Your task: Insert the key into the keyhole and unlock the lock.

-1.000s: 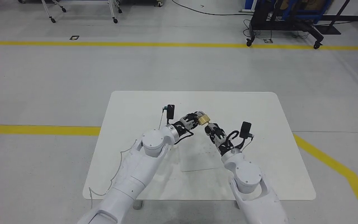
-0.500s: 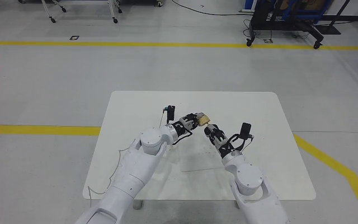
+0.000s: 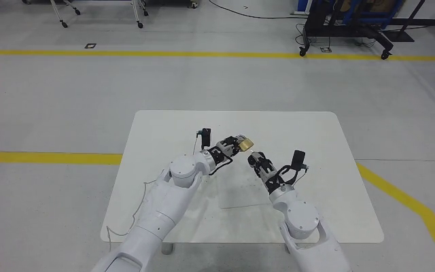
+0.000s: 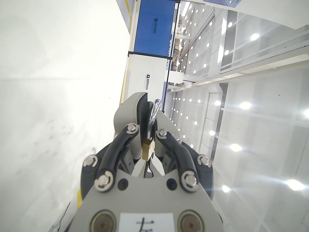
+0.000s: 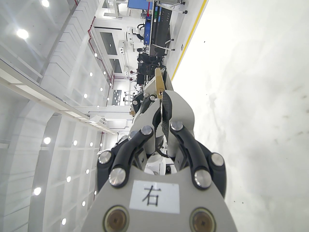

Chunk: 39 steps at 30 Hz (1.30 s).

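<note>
White table (image 3: 319, 136) with rounded corners on a pale grey, glossy floor (image 3: 204, 88). Yellow floor lines (image 3: 204, 53) run behind the table and out from both of its sides. Far right, a black wheeled frame (image 3: 346, 30); far left, wheeled stand legs (image 3: 102, 12). Blue panel (image 4: 155, 36) and round ceiling lights (image 4: 245, 105) in the hall.

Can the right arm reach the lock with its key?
Probably yes. The left gripper holds the lock just in front of the key pinched in the right gripper, and nothing sits between them.
</note>
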Tool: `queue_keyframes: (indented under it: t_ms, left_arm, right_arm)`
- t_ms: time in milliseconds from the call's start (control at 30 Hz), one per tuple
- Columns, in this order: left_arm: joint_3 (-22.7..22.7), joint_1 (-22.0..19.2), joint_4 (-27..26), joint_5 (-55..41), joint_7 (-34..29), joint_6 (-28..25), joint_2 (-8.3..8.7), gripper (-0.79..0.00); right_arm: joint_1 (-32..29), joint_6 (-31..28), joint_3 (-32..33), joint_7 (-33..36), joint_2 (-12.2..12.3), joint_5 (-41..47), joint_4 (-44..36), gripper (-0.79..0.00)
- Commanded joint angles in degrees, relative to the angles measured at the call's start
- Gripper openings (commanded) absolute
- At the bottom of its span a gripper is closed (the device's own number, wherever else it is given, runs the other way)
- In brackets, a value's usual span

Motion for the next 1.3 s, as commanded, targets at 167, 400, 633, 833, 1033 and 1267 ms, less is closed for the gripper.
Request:
queue_keyframes:
  t_ms: [167,400,633,833,1033,1267]
  left_arm:
    - [0.4,-0.1,-0.1,0.8,0.1,-0.2,0.05,-0.785]
    - [0.7,-0.1,-0.1,1.4,0.0,-0.2,0.14,-0.785]
    - [0.8,-0.1,-0.1,1.6,0.1,-0.8,0.19,-0.785]
    - [1.0,0.0,-0.3,1.7,-0.2,-0.9,0.25,-0.785]
    - [1.2,-0.1,-0.5,2.2,-0.8,-0.8,0.35,-0.785]
    - [1.5,-0.3,-0.8,2.1,-2.3,0.1,0.44,-0.785]
  right_arm:
    - [0.5,0.9,-0.5,-0.5,0.0,-0.1,0.3,-0.785]
    - [0.7,1.2,-0.6,-0.4,0.2,0.1,0.4,-0.785]
    - [1.3,2.2,-0.9,-1.2,0.2,0.1,0.7,-0.785]
    - [1.6,2.4,-0.9,-1.4,0.2,0.5,0.9,-0.785]
    - [1.4,2.4,-1.0,-1.1,0.4,0.0,0.7,-0.785]
    - [1.1,2.0,-1.0,-1.3,0.5,-0.2,0.4,-0.785]
